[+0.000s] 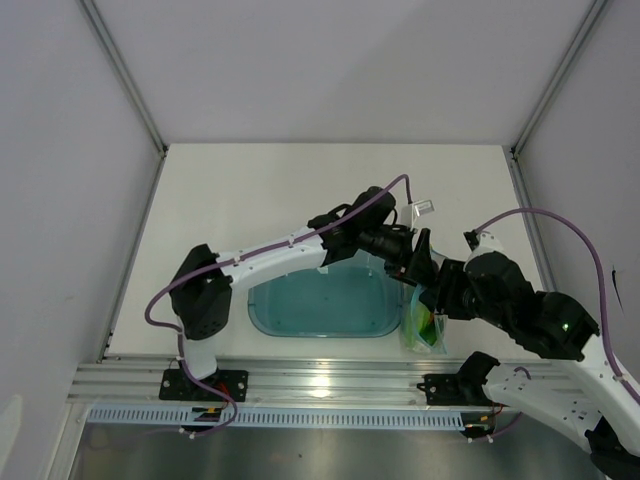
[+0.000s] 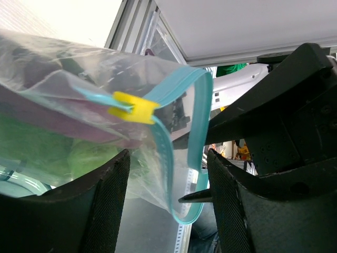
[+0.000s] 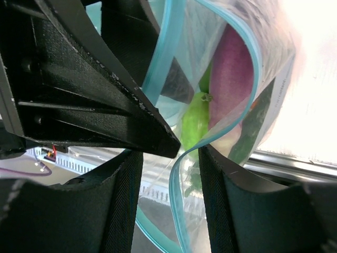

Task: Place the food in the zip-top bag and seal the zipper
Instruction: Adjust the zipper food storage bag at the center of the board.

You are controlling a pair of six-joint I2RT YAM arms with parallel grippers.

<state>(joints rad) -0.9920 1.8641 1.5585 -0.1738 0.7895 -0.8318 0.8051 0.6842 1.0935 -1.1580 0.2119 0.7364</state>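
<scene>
Robot lab test cell: white table [image 1: 250, 200] boxed by plain panel walls [image 1: 330, 60] on metal posts [image 1: 125, 75]; aluminium rail [image 1: 330, 378] along table's near edge, arm bases [image 1: 203, 385] bolted there; cable duct [image 1: 300, 417] nearer still; purple cables [image 1: 560, 222] looping above table

Blue tub [image 1: 300, 334] on white table [image 1: 250, 190], near front rail [image 1: 320, 375].

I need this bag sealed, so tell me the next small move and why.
Probably advance the left claw slightly and close it on the yellow plastic slider. The light teal zipper strip of the clear plastic zip-top bag gapes past the slider, the purple eggplant is already inside, and the open claw holds nothing.
</scene>
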